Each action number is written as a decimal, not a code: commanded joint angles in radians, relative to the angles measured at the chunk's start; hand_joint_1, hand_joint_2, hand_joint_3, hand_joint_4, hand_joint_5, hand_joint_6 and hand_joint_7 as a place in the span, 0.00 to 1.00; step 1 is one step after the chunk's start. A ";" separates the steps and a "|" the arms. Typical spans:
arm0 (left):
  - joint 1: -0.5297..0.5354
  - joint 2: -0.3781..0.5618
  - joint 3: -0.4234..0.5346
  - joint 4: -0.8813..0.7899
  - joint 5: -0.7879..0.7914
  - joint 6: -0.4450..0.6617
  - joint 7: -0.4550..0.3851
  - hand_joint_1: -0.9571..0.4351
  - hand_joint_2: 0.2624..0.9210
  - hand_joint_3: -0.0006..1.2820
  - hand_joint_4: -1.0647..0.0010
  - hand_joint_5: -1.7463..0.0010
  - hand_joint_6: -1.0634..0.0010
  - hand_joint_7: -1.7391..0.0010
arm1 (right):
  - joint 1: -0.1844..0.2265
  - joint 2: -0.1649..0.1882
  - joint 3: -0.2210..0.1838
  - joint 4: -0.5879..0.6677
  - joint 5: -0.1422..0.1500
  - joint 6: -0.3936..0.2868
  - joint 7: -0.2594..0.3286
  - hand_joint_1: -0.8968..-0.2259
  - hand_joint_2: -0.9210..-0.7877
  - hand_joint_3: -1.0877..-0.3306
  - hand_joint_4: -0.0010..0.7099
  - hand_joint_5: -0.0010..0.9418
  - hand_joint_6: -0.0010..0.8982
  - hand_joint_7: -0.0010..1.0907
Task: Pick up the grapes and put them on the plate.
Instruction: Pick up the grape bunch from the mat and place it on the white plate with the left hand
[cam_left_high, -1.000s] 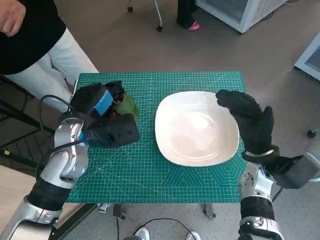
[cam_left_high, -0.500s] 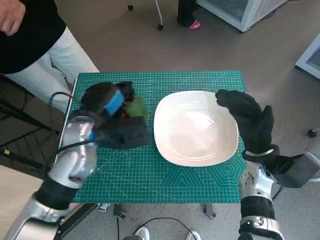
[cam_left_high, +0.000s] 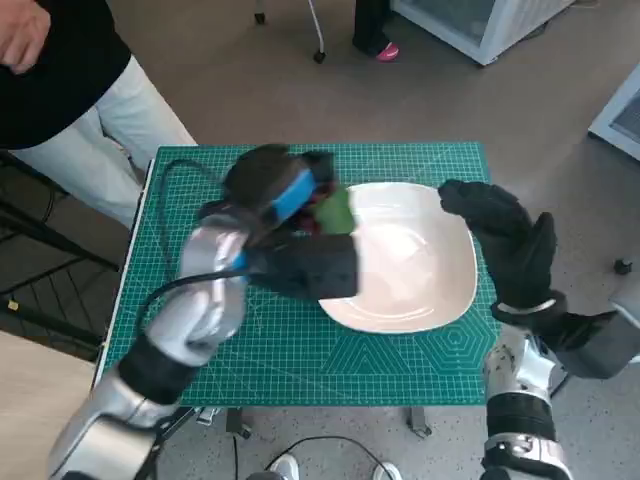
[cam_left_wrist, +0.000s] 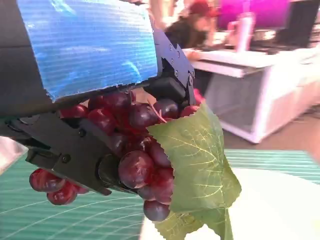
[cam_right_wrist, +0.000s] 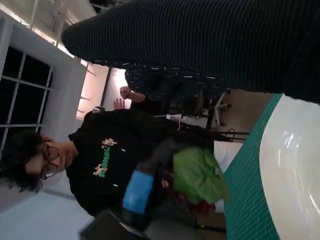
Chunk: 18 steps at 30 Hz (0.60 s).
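The left robot hand (cam_left_high: 290, 225), blue tape across its back, gripped the grapes (cam_left_wrist: 135, 150), glossy dark-red globes with a veined green leaf (cam_left_wrist: 197, 160), above the near-left rim of the smooth white rounded-square plate (cam_left_high: 420, 280). The gloved right robot hand (cam_left_high: 500, 240) hovered spread over the plate's right edge, by the green gridded mat (cam_left_high: 330, 350) on the table

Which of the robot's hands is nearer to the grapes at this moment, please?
Left. The left hand grips the grapes over the plate's near-left edge; the right hand hovers at the plate's right side, apart from them.
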 joint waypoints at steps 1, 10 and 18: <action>-0.051 -0.037 -0.023 0.077 0.006 -0.051 0.036 0.69 1.00 0.12 0.49 0.16 0.43 0.40 | 0.032 -0.005 -0.008 -0.007 0.009 0.010 0.004 0.76 0.00 0.74 0.79 0.00 0.58 0.01; -0.131 -0.126 -0.044 0.264 -0.011 -0.136 0.103 0.69 1.00 0.08 0.39 0.30 0.45 0.31 | 0.052 -0.007 -0.012 -0.028 0.012 0.001 -0.009 0.75 0.00 0.75 0.80 0.00 0.58 0.01; -0.192 -0.197 -0.065 0.386 -0.009 -0.144 0.113 0.69 1.00 0.12 0.45 0.23 0.48 0.33 | 0.068 -0.007 -0.014 -0.044 0.009 -0.007 -0.031 0.75 0.00 0.75 0.79 0.00 0.58 0.00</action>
